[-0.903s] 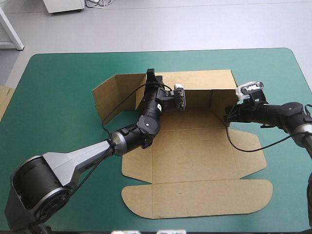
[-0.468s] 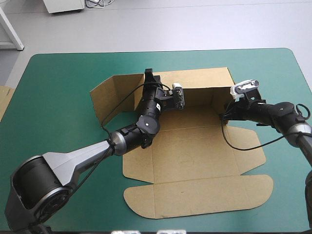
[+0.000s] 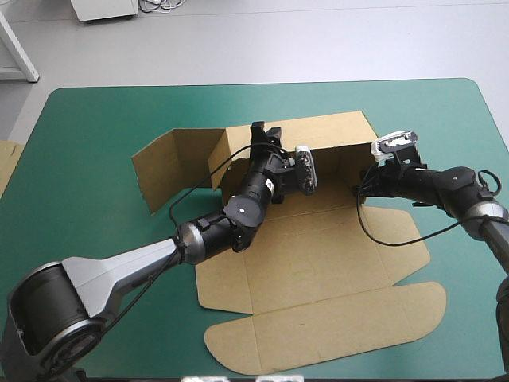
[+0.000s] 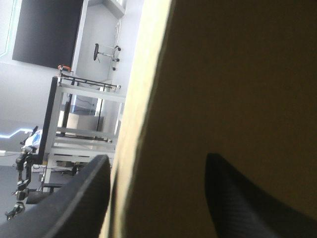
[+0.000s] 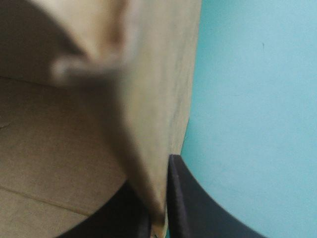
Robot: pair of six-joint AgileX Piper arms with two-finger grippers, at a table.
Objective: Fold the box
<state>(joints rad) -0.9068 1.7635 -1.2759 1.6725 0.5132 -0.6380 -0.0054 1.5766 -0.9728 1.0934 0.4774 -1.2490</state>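
Straddling the box (image 3: pixel 318 255) far wall, left gripper (image 4: pixel 157 156) fingers stand wide. Only the wrist view shows right gripper (image 5: pixel 153 173) pinching a flap.

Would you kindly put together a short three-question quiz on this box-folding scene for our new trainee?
1. True or false: the right gripper is shut on a raised flap of the box.
2. The box's far wall is: A lying flat; B standing up; C torn off.
3. Fill in: the left gripper straddles the far wall's edge, its fingers ___.
Key: 1 true; 2 B; 3 open.
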